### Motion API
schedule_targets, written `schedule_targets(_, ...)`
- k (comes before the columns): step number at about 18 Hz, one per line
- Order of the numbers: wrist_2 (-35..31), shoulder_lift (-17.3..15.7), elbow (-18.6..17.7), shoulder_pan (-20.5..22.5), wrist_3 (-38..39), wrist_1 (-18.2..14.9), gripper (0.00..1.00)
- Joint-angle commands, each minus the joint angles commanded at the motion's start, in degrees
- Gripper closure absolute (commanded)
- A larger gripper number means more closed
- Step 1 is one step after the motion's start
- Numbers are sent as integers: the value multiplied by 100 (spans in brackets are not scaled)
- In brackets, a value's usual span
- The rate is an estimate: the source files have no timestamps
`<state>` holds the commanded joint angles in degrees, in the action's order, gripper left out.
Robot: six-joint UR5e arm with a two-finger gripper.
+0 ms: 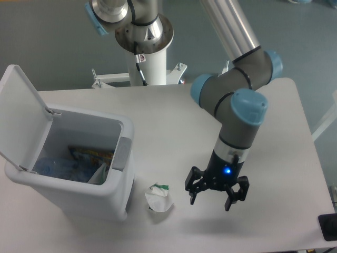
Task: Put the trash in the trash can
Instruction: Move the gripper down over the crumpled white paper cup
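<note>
A small crumpled white wrapper (pixel 158 197) with a green mark lies on the table just right of the trash can's front corner. The trash can (pixel 117 179) is a pale grey-white bin with its lid (pixel 20 108) flipped up at the left and a grey latch tab (pixel 122 153) on its right wall. Inside I see a clear plastic bottle (pixel 55 167) and a colourful packet (pixel 92 156). My gripper (pixel 211 200) hangs open and empty well above the table, about a hand's width right of the wrapper, fingers pointing down.
The arm's white base column (pixel 151 60) stands at the table's back edge. A dark object (pixel 328 227) sits at the table's front right corner. The table's right edge runs close to the arm's elbow.
</note>
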<state>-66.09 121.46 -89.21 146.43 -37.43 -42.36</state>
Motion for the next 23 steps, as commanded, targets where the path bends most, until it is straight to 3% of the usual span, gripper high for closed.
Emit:
schedule_targets(5, -263, 0, -193, -272, -168, -35, 0)
schedule_targets(10, -650, -79, -510, -659, -159, -465, 0)
schedule_targets(13, -668, -141, -510, -887, -115, -729, 0)
schedule_targets(19, -668, -123, -536, -1002, -80, -765, 1)
schedule_targets(20, -677, -88, -536, -1002, -80, -756, 8)
schedule_targets(21, -677, -79, -536, -1002, -80, -747, 22)
schedule_targets(23, -668, -70, -536, -1002, -80, -747, 64)
